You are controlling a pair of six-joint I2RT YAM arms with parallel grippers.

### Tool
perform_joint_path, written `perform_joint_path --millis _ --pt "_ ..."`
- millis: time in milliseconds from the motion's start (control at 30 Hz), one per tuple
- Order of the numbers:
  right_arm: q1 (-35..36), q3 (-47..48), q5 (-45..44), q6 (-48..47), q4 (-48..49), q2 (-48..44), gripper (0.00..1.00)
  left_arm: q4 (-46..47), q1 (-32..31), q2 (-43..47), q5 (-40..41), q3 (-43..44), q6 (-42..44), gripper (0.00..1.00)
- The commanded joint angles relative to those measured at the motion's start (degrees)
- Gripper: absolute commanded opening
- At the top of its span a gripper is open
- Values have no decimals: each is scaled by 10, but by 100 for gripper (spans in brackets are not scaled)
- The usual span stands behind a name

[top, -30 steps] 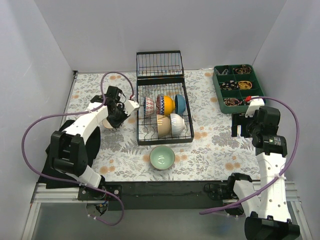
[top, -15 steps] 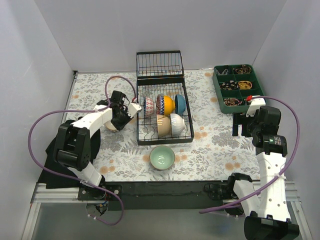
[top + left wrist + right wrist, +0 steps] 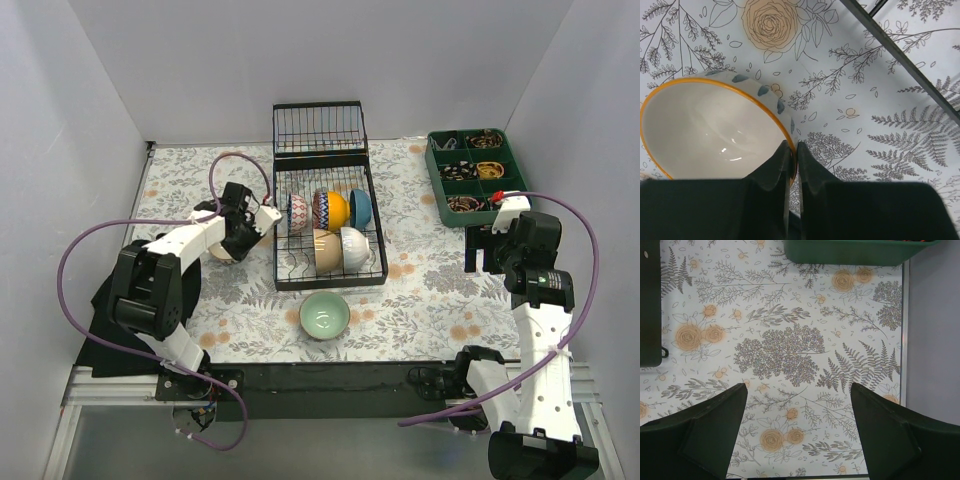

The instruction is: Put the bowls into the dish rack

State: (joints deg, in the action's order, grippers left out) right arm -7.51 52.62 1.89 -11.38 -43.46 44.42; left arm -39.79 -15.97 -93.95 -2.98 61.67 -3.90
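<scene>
Floral worktop (image 3: 430, 300) carries the dish rack (image 3: 330, 284). The left pincer (image 3: 793, 150), clamped on the rim of the orange-rimmed bowl (image 3: 710, 120), has only just closed on it where it stands left of the rack, so loading looks next. The right pincer (image 3: 797, 405) hangs wide, empty.

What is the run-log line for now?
left jaws: shut on orange-rimmed bowl rim | right jaws: open, empty | dish rack: five bowls | green bowl: on table
</scene>
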Motion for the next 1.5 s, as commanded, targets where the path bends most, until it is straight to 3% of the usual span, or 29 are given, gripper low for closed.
perform_joint_path --millis 0,167,300,500,567,600,633,667,700,1000,1167,1467 --pt "-3 15 3 -8 18 1 92 -43 -2 38 -17 67 -15 0" --pt "-3 16 3 -10 15 9 92 -135 -3 56 -97 243 -111 0" --pt "-3 20 3 -11 15 18 92 -183 -4 71 -254 306 -164 0" --pt "-3 23 -8 -15 10 26 92 -95 -4 140 -443 214 -224 0" --pt "-3 26 -12 -19 5 28 92 -63 -3 168 -561 178 -226 0" --pt "-3 31 -17 -21 2 29 92 18 -3 188 -587 151 -246 0" --pt "-3 34 -16 -23 0 29 92 84 -3 233 -611 78 -337 0" --pt "-3 36 -16 -27 -3 31 92 148 -3 250 -629 46 -373 0" --pt "-3 42 -34 -28 -7 32 92 222 -3 261 -634 23 -400 0" --pt "-3 61 -46 -39 -29 37 91 535 -3 275 -617 -154 -675 0" --pt "-8 64 -47 -43 -39 37 91 655 5 253 -589 -218 -789 0" --pt "-24 85 -40 -46 -54 57 91 792 21 203 -558 -275 -868 0"
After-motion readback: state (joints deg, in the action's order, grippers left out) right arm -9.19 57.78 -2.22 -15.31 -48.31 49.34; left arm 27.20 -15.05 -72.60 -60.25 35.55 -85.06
